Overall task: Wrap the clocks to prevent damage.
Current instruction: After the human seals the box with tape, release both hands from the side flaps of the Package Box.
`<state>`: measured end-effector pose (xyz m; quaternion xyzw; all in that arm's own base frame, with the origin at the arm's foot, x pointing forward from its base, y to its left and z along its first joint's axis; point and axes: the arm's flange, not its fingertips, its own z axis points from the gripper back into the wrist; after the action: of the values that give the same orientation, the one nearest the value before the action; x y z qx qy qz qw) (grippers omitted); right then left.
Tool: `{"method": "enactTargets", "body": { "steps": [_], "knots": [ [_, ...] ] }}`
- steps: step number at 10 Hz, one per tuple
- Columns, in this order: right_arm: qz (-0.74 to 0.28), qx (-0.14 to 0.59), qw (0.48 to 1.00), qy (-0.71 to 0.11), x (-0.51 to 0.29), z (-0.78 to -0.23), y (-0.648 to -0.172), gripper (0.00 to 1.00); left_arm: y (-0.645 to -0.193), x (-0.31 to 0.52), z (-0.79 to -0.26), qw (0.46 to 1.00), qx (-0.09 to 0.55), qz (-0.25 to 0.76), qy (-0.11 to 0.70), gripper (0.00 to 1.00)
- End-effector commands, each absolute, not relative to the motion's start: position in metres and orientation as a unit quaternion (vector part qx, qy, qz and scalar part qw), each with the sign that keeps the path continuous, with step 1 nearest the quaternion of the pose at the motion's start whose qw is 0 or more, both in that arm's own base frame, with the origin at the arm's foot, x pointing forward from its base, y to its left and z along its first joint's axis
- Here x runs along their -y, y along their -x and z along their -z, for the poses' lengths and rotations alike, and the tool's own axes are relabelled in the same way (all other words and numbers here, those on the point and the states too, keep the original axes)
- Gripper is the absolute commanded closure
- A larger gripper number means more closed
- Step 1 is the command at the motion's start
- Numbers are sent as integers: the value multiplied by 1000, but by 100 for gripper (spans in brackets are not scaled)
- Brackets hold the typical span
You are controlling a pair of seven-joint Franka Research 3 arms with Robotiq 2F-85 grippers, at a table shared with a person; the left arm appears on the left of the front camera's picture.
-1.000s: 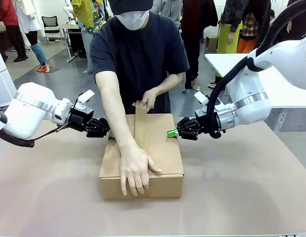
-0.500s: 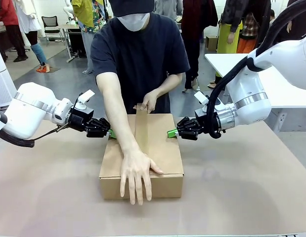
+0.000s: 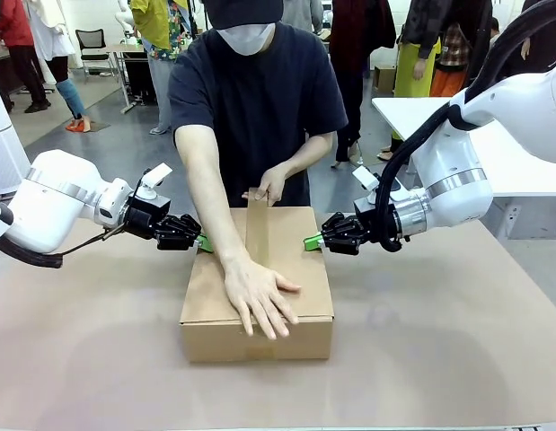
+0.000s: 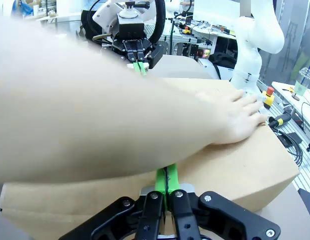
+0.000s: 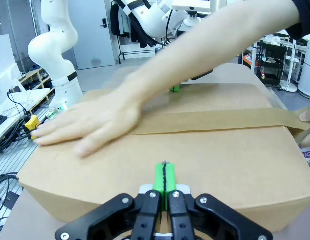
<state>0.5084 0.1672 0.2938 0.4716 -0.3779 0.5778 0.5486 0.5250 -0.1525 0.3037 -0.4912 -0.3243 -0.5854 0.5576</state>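
Observation:
A closed cardboard box point(image 3: 300, 269) sits mid-table; the clocks are hidden. A strip of brown tape point(image 3: 257, 229) runs along its top seam. The person presses one hand point(image 3: 264, 301) flat on the lid and holds the tape's far end with the other hand point(image 3: 270, 186). My left gripper point(image 3: 202, 243) is shut, its green tips against the box's left side near the far corner. My right gripper point(image 3: 311, 241) is shut too, tips against the right side. In the left wrist view the shut gripper point(image 4: 166, 179) meets the box point(image 4: 245, 165) edge under the person's forearm point(image 4: 94, 115). The right wrist view shows its gripper point(image 5: 164, 177) at the box point(image 5: 220, 150) edge, with the tape point(image 5: 220, 120) beyond.
The brown table point(image 3: 439, 359) lies bare around the box. A white table point(image 3: 511, 162) stands at the right behind my right arm. People stand far behind the person.
The person's hand slid from hanging over the box's front edge back up onto the lid. Both grippers stayed where they were.

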Motion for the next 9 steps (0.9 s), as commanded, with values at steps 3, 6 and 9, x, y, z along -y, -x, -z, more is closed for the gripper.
{"method": "enactTargets", "body": {
  "steps": [3, 6, 9],
  "knots": [
    [-577, 378, 551, -470, -168, -292, -508, 99, -525, 154, -302, 560, 323, 586, 488, 100],
    [-577, 378, 551, -470, -168, -292, -508, 99, -525, 154, -302, 560, 323, 586, 488, 100],
    [-577, 378, 551, -470, -168, -292, -508, 99, -525, 154, -302, 560, 323, 586, 488, 100]
  ]
}}
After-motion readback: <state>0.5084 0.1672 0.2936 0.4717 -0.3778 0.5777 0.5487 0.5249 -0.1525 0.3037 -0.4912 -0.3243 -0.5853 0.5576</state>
